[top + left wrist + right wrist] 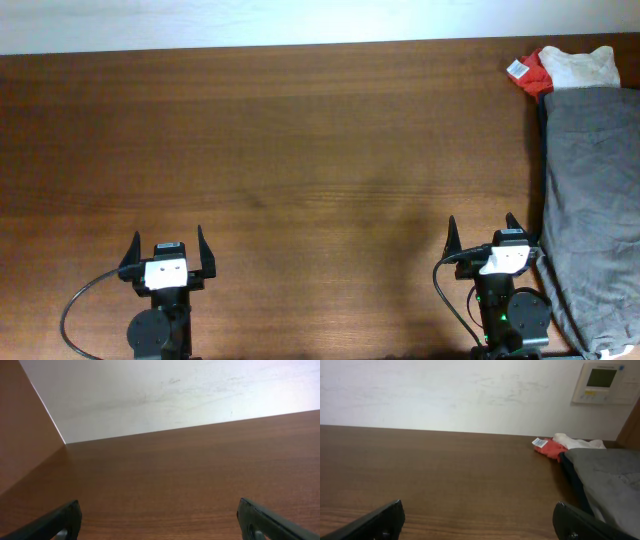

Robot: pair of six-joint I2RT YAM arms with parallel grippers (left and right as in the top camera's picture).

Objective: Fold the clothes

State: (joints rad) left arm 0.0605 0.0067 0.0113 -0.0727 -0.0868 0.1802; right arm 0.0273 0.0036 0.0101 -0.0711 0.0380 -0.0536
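Both arms sit at the near edge of the table, and neither holds anything. The left gripper has its jaws spread wide apart over bare wood, and the right gripper has its jaws just as wide, also with nothing between them.

The grey garment lies along the table's right side. Seen from above, its long axis runs from 12 o'clock to 6 o'clock, from near the far edge down to the near edge. From the right gripper it lies at about 2 to 3 o'clock, and its near left border is just beside that arm's base. From the left gripper it lies far off at 3 o'clock, well apart, with the right arm in between.

A dark cloth shows as a thin strip under the garment's left edge. A small red and cream bundle sits at 12 o'clock from the garment, touching or almost touching its far end.

The right arm looks much the better placed to reach first. It would need to swing toward 2 o'clock and take the grey layer alone, and the main risk is pinching the dark cloth beneath it as well. The garment looks spread fairly flat rather than bunched, but it probably has to be dragged toward the open middle of the table, at 9 o'clock from where it lies.
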